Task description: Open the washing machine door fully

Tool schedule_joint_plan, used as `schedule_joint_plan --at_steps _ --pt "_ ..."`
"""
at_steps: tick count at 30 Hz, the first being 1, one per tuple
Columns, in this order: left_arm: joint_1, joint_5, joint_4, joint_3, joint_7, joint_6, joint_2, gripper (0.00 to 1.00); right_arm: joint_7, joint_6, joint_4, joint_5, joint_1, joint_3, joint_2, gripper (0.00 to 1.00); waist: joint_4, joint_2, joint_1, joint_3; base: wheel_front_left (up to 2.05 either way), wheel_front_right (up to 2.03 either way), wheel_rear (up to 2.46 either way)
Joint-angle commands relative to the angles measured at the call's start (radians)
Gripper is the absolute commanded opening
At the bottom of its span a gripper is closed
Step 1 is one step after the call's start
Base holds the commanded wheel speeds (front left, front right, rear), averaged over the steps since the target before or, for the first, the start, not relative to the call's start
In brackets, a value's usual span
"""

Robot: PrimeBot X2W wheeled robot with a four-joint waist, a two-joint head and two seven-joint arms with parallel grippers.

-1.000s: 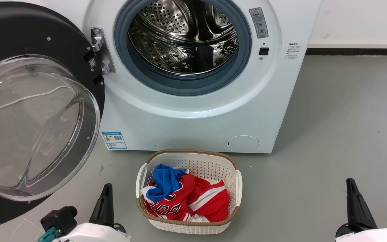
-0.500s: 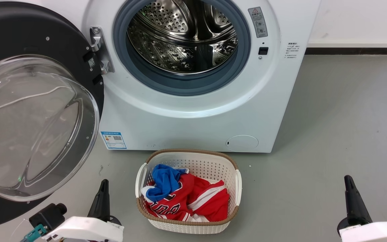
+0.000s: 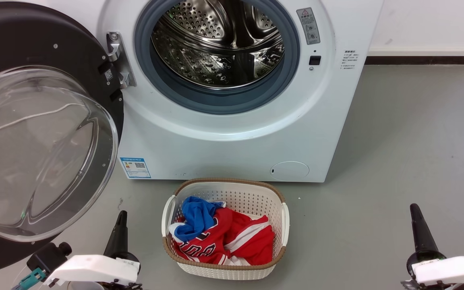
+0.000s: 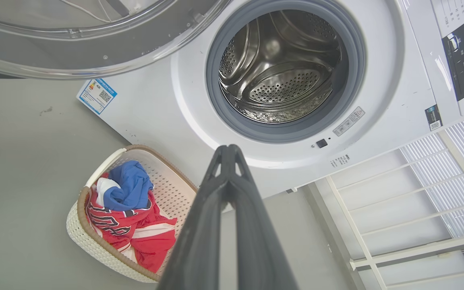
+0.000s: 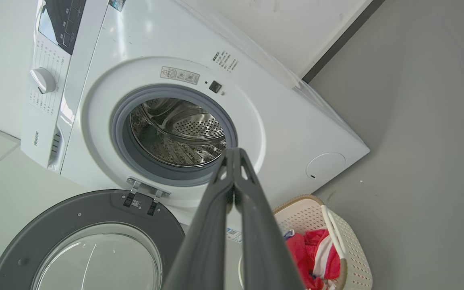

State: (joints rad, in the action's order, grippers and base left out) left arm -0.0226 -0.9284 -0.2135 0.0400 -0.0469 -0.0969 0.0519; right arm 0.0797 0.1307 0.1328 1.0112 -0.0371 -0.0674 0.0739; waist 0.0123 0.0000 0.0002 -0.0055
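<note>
**Desk:** How far along?

**Me:** The large round glossy black washing machine door (image 3: 42,137) hangs wide open at nine o'clock of the big white front-loading washing machine (image 3: 232,137) — done, I judge.

**Desk:** End effectors?

**Me:** My left end effector (image 4: 228,151) and right end effector (image 5: 234,154) — both pinched together, empty.

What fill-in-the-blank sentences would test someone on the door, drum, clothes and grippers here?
The washing machine door hangs ____ on its hinge, clear of the drum.
The drum is ____ inside.
The red and blue clothes lie in the ____ on the floor before the washing machine.
The left gripper and the right gripper both have their fingers ____, holding nothing.
Missing words: open; empty; basket; shut.
</note>
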Motion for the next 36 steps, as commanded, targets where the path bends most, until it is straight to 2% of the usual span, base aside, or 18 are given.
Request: schedule_joint_plan --at_steps 1,36 --pt "-0.024 -0.032 0.007 0.006 0.007 -0.007 -0.001 0.00 -0.007 0.000 -0.002 0.030 0.027 0.001 0.008 0.00 0.000 0.0000 -0.0001 0.000 0.00 0.00 0.00" --pt "-0.065 -0.408 -0.016 0.047 0.098 -0.024 -0.002 0.00 -0.099 0.000 0.064 0.378 0.098 -0.005 0.006 0.00 -0.006 0.0000 -0.0002 0.004 0.00 0.00 0.00"
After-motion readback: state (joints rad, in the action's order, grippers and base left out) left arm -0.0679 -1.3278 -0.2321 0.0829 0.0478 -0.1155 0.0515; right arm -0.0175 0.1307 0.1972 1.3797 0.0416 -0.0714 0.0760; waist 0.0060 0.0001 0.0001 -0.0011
